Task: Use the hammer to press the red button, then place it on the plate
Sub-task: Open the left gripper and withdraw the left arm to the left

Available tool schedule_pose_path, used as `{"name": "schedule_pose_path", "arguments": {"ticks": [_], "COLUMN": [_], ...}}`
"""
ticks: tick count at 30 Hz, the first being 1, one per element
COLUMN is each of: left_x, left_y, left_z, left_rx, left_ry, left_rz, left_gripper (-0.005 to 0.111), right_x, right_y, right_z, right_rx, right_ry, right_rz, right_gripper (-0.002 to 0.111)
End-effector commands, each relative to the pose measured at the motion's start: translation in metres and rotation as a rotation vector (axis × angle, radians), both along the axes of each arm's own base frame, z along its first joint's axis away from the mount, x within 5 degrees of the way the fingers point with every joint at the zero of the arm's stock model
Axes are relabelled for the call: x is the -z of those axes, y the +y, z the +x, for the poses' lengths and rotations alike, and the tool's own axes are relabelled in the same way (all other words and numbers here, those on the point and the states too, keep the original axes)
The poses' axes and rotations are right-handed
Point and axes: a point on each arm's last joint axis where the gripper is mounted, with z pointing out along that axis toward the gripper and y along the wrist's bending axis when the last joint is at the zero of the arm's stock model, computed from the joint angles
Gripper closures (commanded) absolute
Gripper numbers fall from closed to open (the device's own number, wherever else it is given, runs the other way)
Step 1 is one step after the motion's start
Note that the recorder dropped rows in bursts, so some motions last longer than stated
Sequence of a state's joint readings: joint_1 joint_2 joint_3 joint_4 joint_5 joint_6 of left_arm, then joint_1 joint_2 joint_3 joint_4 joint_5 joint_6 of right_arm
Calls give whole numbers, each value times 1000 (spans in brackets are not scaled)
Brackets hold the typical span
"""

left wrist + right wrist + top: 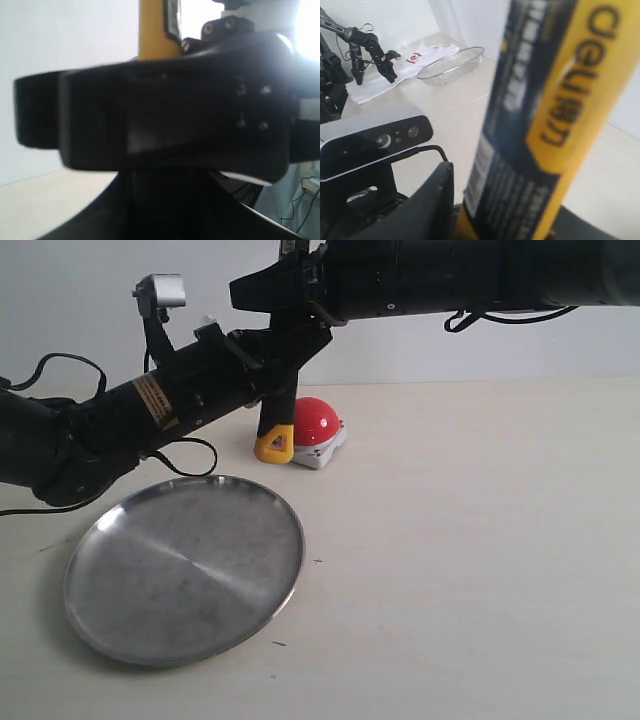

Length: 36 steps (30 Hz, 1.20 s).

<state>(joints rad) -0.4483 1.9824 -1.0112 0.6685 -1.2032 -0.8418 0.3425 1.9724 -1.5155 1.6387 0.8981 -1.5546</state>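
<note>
The hammer (274, 443) hangs upright, yellow looped end down, just left of the red button (316, 421); its head is out of sight above the exterior view. My left gripper (283, 368) reaches up from the left and is shut on the black part of the handle; in the left wrist view only a strip of yellow handle (151, 30) shows. My right gripper (287, 292) comes in from the upper right above it. The lettered handle (540, 125) stands between its jaws beside one black finger (437, 200), contact unclear. The silver plate (100, 530) lies at front left.
The right wrist view shows the left wrist's grey camera (372, 137), a wire mesh bowl (451, 66), a white cloth (395, 70) and another small black arm (370, 45) further off. Black cables (190, 455) hang from the left arm above the plate's far rim.
</note>
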Motion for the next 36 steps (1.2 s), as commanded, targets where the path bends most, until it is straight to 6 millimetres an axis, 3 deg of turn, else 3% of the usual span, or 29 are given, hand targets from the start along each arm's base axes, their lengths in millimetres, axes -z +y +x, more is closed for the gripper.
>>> {"name": "schedule_pose_path", "arguments": {"ticks": [1,4,6,13,15,17,19,20,22,23,24,30,36], "left_x": [4,5,6,9,9,6,4,1,0,0,1,3,-7], "left_y": [-17,-16,-16,-9,8,37,62,73,100,111,119,154,182], "left_z": [-19,-19,-18,-16,-6,8,18,21,28,30,30,29,14], "left_rx": [145,143,138,160,127,71,27,7,-31,-35,-35,-199,-604], "left_ry": [-43,-38,-32,-50,-53,-37,-1,19,75,104,105,164,245], "left_rz": [61,69,79,121,134,142,136,128,112,111,125,146,397], "left_gripper": [54,15,5,3,3,4,16,29,64,92,108,107,107], "right_x": [-17,-15,-13,-9,-6,-4,-6,-10,-16,-20,-21,-22,-19], "right_y": [-9,-12,-15,-27,-30,-32,-34,-36,-39,-41,-43,-47,-46], "right_z": [15,19,23,35,37,35,32,30,24,21,20,10,7], "right_rx": [180,229,286,466,493,487,490,494,492,502,505,494,464], "right_ry": [-69,-72,-64,-71,-79,-70,-52,-49,-46,-29,-17,48,100], "right_rz": [-12,-37,-55,-135,-189,-244,-280,-289,-333,-348,-363,-435,-447], "right_gripper": [108,108,108,108,108,108,108,108,108,108,108,108,108]}}
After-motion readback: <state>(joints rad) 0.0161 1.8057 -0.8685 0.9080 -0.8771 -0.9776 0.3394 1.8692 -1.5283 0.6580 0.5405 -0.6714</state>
